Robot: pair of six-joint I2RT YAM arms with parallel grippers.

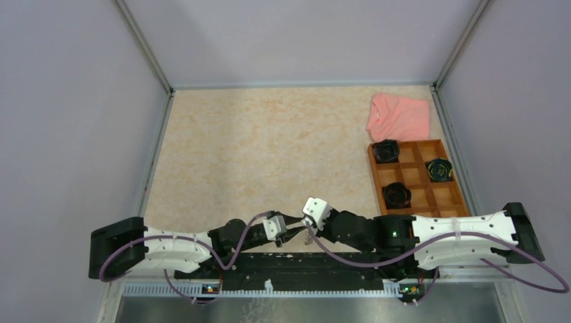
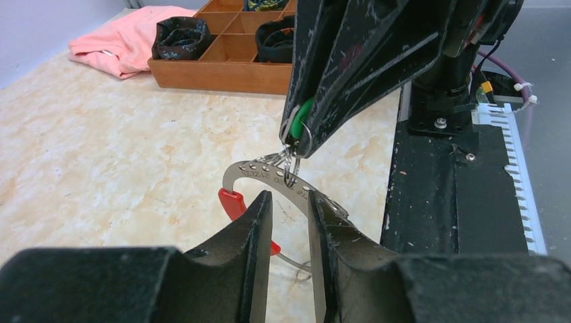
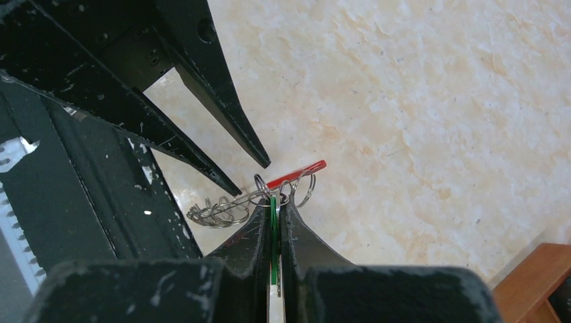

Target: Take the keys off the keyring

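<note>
My right gripper (image 3: 275,202) is shut on the green-headed key (image 3: 274,222) and holds it well above the table near the front edge. The key also shows in the left wrist view (image 2: 301,121), linked by small split rings (image 2: 291,165) to the keyring (image 2: 269,176) hanging below it, a flat grey arc with holes and a red sleeve (image 2: 231,202). My left gripper (image 2: 289,205) is open, its fingertips (image 2: 261,212) right at the keyring's arc and spaced narrower than the hoop. In the top view the two grippers meet tip to tip, left (image 1: 291,232) and right (image 1: 308,232). Other silvery rings (image 3: 215,212) hang bunched on the keyring.
A wooden compartment tray (image 1: 372,182) holding black coiled bundles (image 1: 386,151) stands at the right, with a pink cloth (image 1: 400,116) behind it. The black base rail (image 1: 296,264) runs just in front of the grippers. Grey walls enclose the table.
</note>
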